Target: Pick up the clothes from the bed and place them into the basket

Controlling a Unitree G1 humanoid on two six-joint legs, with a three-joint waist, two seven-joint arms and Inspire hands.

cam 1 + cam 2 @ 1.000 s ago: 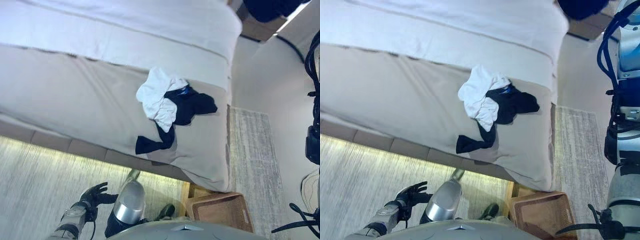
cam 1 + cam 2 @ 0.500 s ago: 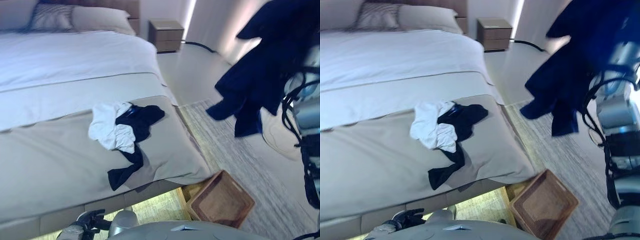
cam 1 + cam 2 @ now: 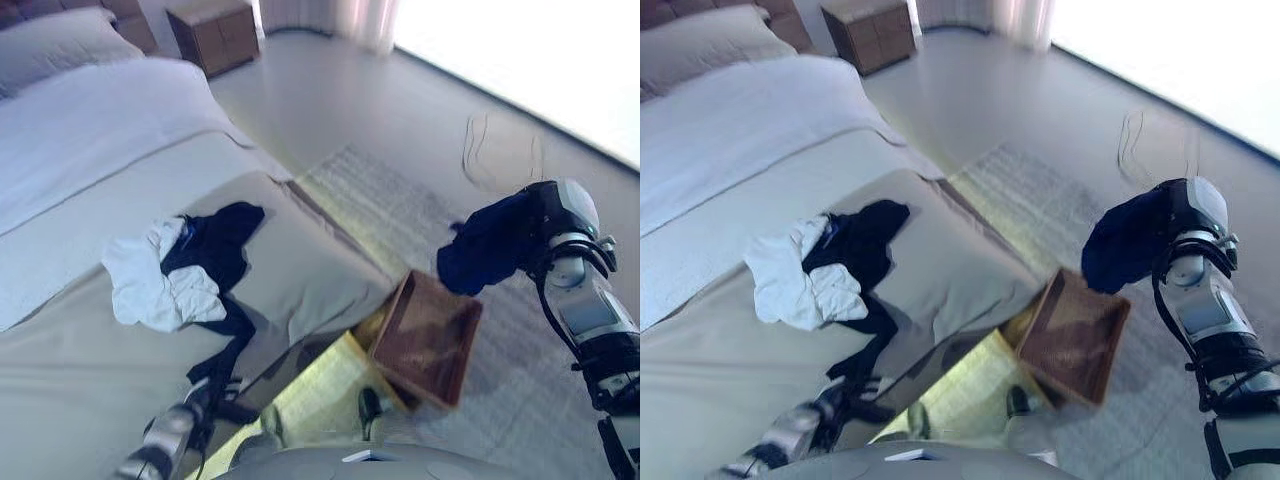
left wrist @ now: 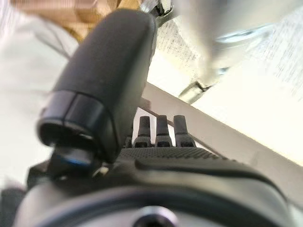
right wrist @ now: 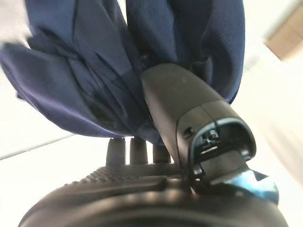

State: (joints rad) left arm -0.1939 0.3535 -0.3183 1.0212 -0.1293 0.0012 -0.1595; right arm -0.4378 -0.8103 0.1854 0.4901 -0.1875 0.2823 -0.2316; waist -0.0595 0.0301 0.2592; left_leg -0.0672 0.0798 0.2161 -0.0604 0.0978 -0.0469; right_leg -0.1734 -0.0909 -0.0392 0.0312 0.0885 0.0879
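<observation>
My right hand (image 5: pixel 189 123) is shut on a bunched navy garment (image 3: pixel 488 246), held in the air just above the far right rim of the brown wicker basket (image 3: pixel 432 338). The basket stands on the floor by the bed's corner. On the beige bed cover (image 3: pixel 300 270) lies a pile of a white garment (image 3: pixel 150 290) and dark clothes (image 3: pixel 215 245), with one dark piece trailing to the bed's edge. My left hand (image 3: pixel 200 398) hangs low beside the bed's edge, open and holding nothing, with its fingers (image 4: pixel 157 128) straight.
A pale rug (image 3: pixel 390 200) lies under and beyond the basket. A wooden nightstand (image 3: pixel 212 30) stands at the back beside the bed. A pillow (image 3: pixel 50 45) lies at the head of the bed. Bare floor spreads to the right.
The whole picture has swung round, so the camera has moved. The navy garment in my right hand has come down from high up and now hangs bunched close over the basket.
</observation>
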